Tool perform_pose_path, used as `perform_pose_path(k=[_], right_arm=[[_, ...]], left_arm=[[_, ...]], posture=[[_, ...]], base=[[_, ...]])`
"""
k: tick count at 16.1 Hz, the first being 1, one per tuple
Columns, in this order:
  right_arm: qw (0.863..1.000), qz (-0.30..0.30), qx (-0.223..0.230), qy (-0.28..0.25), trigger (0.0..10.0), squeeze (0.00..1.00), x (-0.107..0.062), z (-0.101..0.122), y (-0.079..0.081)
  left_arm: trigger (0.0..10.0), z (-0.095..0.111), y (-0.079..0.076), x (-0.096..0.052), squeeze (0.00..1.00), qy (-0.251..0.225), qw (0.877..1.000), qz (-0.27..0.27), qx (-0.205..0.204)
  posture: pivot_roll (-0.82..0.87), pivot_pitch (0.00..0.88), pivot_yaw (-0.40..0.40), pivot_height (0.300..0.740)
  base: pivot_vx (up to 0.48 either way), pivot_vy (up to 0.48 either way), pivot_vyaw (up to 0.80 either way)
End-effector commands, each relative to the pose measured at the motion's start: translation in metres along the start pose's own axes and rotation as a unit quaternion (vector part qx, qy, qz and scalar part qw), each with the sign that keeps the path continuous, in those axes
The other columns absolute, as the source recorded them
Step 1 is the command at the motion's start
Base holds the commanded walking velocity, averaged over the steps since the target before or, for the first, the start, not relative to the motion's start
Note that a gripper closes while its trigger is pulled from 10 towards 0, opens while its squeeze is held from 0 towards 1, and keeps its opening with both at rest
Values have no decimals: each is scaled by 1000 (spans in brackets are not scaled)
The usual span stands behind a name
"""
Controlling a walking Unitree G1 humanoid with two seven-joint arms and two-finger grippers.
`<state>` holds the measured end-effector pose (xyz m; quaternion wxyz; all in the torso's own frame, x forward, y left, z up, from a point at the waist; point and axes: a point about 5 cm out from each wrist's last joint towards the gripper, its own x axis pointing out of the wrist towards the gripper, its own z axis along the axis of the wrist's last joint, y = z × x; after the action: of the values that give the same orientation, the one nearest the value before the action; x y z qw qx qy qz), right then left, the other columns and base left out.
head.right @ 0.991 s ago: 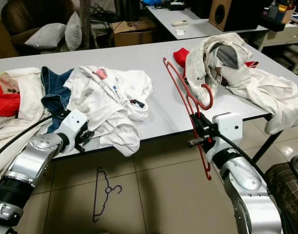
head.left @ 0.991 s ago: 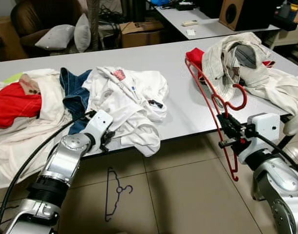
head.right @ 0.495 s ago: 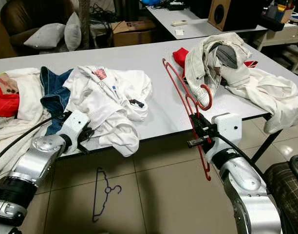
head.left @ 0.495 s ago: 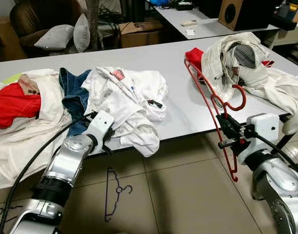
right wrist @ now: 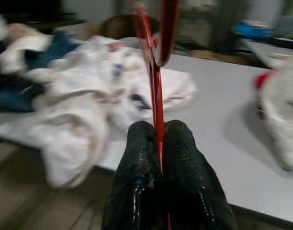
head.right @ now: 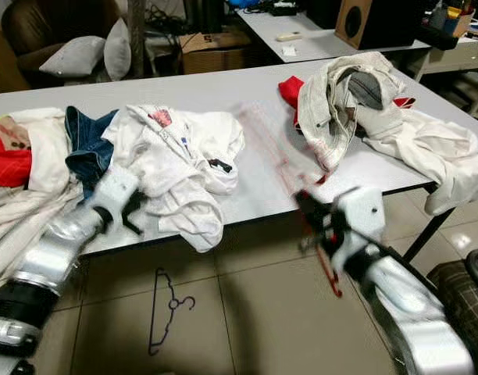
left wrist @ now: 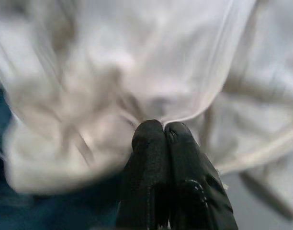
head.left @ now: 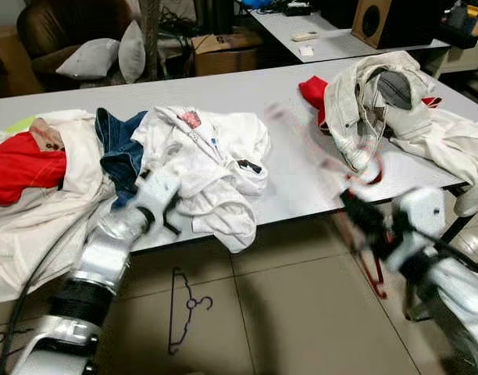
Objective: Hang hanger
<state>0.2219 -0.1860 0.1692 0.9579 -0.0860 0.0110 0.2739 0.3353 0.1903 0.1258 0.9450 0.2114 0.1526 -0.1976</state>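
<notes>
Broadly, a grey table [head.left: 286, 168] spans the scene, with clothes heaped along it. A cream sheet [head.left: 36, 211] with a red garment [head.left: 20, 168] on it lies well out to the left of both grippers. A white shirt [head.left: 212, 156] is bunched mid-table, its hem drooping over the near edge, and blue jeans [head.left: 118, 156] are tucked against its left side. A pale jacket [head.left: 372, 101] and more cream cloth [head.left: 450, 144] lie on the table beyond the right gripper.

The left gripper [left wrist: 158, 132] is at the table's near edge, its tips pressed into the white shirt; the fingers [left wrist: 146, 143] lie flat against each other with no gap, and I cannot tell whether any cloth is caught between them. The jeans show just to one side of the tips.

The right gripper [right wrist: 158, 132] hangs off the table's near edge, blurred in the head views. Its fingers [right wrist: 182, 148] are clamped tight on the red hanger [right wrist: 153, 72], whose thin shaft runs up from between them to the hook above the tips. The hanger's lower end [head.left: 373, 277] shows below the gripper, over the tiled floor [head.left: 301, 320].

A dark hanger [head.left: 180, 312] lies flat on the floor, below and slightly right of the left gripper.
</notes>
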Motion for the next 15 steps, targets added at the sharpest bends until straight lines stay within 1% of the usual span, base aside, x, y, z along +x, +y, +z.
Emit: perform_pose_path(k=[1,2,3,4,5,7,8,9,11,13,15], right_arm=[[998,61,-8,-4,10000,0,-4,7,8],[994,107,-20,7,10000,0,-8,8,11],[989,140,-30,19,10000,0,-10,8,12],[986,161,-40,31,10000,0,-11,8,11],[984,167,-50,38,10000,0,-9,7,7],[981,178,-66,46,10000,0,-4,6,3],[980,178,-75,50,10000,0,4,4,-2],[978,187,-76,48,10000,0,10,5,-1],[975,205,-76,43,10000,0,17,5,2],[971,222,-75,41,10000,0,25,5,6],[971,222,-76,40,10000,0,31,4,7]], left_arm=[[0,15,11,-8,0,-20,1000,6,9],[0,26,20,-16,0,-33,999,14,19],[0,37,29,-24,0,-44,998,18,28],[0,49,38,-32,0,-53,998,24,39],[0,58,44,-38,0,-61,997,23,50],[0,71,48,-46,0,-69,995,23,68],[0,82,45,-51,0,-74,994,6,77],[0,87,38,-54,0,-78,994,-13,81],[0,91,30,-54,0,-82,993,-32,82],[0,95,24,-51,0,-86,992,-37,80],[0,99,20,-51,0,-88,992,-48,76]], posture=[[-102,0,65,740],[-101,0,61,740],[-98,0,57,740],[-91,0,49,740],[-82,0,39,740],[-69,0,27,740],[-58,0,20,740],[-49,0,15,740],[-45,0,14,740],[-39,0,11,740],[-37,0,10,740]], base=[[0,0,0],[0,0,0],[0,0,0],[0,0,0],[0,0,0],[0,0,0],[0,0,0],[0,0,0],[0,0,0],[0,0,0],[0,0,0]])
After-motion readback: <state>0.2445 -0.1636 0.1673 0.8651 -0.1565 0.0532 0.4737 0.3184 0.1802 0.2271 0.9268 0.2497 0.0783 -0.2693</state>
